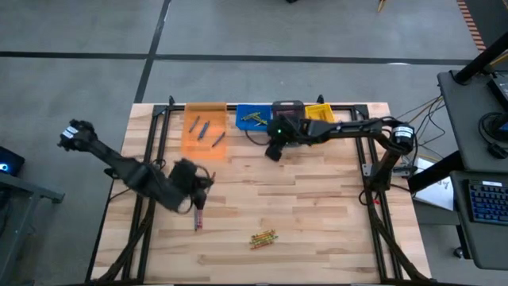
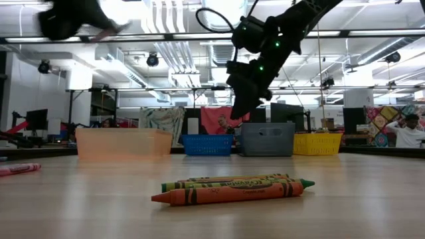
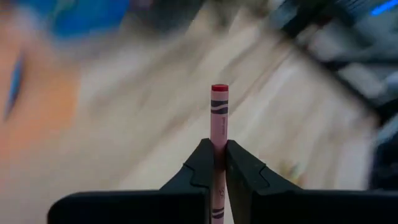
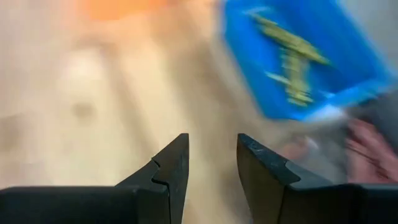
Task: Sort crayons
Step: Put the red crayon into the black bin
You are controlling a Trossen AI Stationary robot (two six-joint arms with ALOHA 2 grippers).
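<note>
Left tool (image 3: 217, 163): pinching red crayon (image 3: 218, 124), long axis running straight out past its tips.
Right tool (image 4: 211, 162): spread, empty, near blue bin (image 4: 348, 68).

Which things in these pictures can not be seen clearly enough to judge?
- Grey bin: high view, right arm covers it; contents unknown.
- Yellow bin: contents too small, partly covered.
- Left gripper: low view, only a blur at the top edge.
- Crayon pile: high view, count too small to tell.
</note>
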